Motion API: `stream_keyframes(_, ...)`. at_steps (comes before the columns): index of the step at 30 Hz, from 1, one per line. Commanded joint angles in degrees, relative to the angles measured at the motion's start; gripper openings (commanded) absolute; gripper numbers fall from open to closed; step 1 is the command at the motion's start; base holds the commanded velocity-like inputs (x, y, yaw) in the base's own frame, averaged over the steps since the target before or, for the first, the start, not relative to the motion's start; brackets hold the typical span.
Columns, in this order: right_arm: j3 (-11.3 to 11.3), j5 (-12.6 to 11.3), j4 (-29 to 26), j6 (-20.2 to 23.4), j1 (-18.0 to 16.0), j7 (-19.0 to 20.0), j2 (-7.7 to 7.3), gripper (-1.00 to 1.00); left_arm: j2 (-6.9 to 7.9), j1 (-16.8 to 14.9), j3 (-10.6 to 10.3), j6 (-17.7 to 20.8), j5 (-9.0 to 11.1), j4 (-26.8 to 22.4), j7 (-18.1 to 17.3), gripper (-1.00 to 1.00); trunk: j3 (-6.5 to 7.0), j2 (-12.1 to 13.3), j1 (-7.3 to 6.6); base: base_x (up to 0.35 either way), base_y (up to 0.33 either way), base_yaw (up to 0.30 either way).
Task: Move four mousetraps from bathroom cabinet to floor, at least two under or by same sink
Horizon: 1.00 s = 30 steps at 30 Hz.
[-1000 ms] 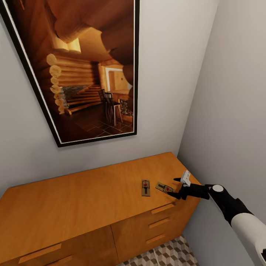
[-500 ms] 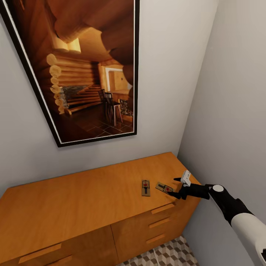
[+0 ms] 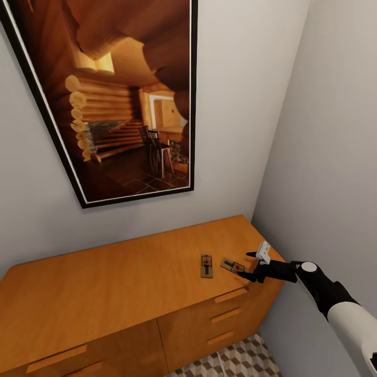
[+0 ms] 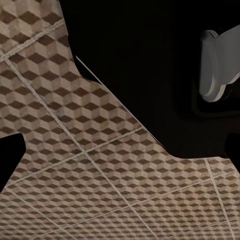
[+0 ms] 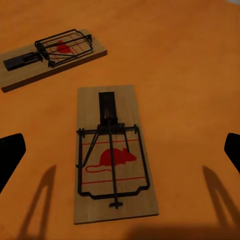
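Observation:
Two mousetraps lie on the flat top of the orange-brown cabinet (image 3: 120,283), near its right end. One mousetrap (image 3: 207,266) lies further in, the other mousetrap (image 3: 233,266) nearer the end wall. My right gripper (image 3: 251,266) hovers open just right of the second trap, fingers spread either side of its end. In the right wrist view that mousetrap (image 5: 114,155) lies between the open fingertips (image 5: 10,156), with the other trap (image 5: 50,57) beyond. The left gripper (image 4: 120,150) hangs open over the cube-patterned bathroom floor (image 4: 75,165). The sink is out of view.
A large framed picture (image 3: 115,99) of a log cabin hangs on the wall above the cabinet. A grey side wall (image 3: 324,157) stands close to the cabinet's right end. Drawer handles (image 3: 230,295) line the cabinet front. A dark robot part (image 4: 165,75) looms over the floor.

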Motion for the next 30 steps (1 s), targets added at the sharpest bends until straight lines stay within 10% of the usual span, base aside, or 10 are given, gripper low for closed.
stream_keyframes(1,0.13,0.45,-0.01,-0.55,-0.04,-0.08,-0.04,1.0,-0.05,-0.03,-0.48,-0.32,0.4,0.13,0.12,1.0,-0.15,-0.09,0.02,0.0,0.0,0.0)
stream_keyframes(30,0.2,0.45,0.02,-0.55,-0.04,-0.15,0.0,1.0,-0.13,-0.03,-0.48,-0.35,0.4,0.05,0.12,1.0,-2.41,-0.09,0.02,0.0,0.0,0.0)
